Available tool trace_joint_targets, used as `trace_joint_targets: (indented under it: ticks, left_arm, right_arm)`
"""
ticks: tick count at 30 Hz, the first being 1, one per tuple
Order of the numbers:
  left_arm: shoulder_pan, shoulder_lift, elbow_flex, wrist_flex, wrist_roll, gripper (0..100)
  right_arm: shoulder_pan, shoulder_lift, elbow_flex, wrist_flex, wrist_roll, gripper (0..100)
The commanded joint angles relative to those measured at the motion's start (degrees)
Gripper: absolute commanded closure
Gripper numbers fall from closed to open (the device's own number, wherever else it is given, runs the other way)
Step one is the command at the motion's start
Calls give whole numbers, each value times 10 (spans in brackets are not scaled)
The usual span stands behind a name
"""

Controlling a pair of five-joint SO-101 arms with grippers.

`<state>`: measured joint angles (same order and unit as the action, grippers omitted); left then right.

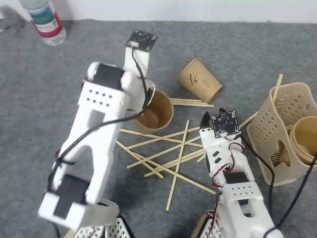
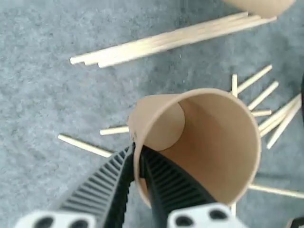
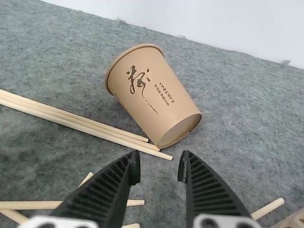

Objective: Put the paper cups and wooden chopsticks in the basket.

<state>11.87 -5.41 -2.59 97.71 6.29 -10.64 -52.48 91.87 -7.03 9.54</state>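
- The left gripper [image 2: 137, 154] was clamped on the wall of a plain paper cup [image 2: 209, 142], with one finger inside its rim.
- Wooden chopsticks [image 1: 163, 148] lay scattered around that cup.
- The right gripper [image 3: 159, 166] hovered with its jaws apart near a printed paper cup [image 3: 152, 99] lying on its side.
- The basket [image 1: 265, 126], beside the right arm, held nested cups [image 1: 306, 136].

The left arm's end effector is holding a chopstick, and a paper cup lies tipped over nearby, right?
No: the left end effector holds a paper cup by its rim, not a chopstick, as the left wrist view shows. The other cup lies tipped over.
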Motion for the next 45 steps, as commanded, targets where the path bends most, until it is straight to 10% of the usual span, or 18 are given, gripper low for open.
trace_joint_targets:
  ticks: [1,6,17,27,45]
  left_arm:
    - [0,-92,54,4,-37,990]
    - [-2,-200,188,-47,-67,990]
    - [-1,-240,306,-257,-75,990]
    - [62,-242,317,-306,2,990]
    - [135,-338,362,-332,3,989]
  right_arm:
    - [-4,-14,-10,-10,-5,847]
    - [-1,-14,-17,-2,-2,847]
    - [22,-14,-272,366,-6,847]
    - [-133,-7,-549,631,-2,758]
    - [-157,-12,-536,607,-4,745]
